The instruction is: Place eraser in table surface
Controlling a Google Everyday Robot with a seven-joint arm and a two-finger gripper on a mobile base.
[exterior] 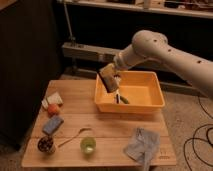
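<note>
Camera view. The eraser (107, 76) is shown at centre frame, clamped in the closed gripper (114, 84) and held in the air, not yet on the wood. It is carried above the left wall of the yellow bin (150, 106), so its release point is judged to be over the rim rather than over bare planks. Its long axis is tilted, running from upper left to lower right of the frame, with the tan body turned towards the camera.

The table surface (107, 125) lies below and to the left of the eraser. The nearest open stretch is seen at lower centre, between the bin's front wall and the green cup (88, 145). A leftward and downward move is therefore judged necessary. The blue-grey slab (52, 125) at lower left and the crumpled cloth (142, 145) at lower right border that stretch (neither is part of the task).

The single arm (165, 50) is seen entering from the right edge, its elbow raised at upper right and its forearm sloped down and left to the wrist.
</note>
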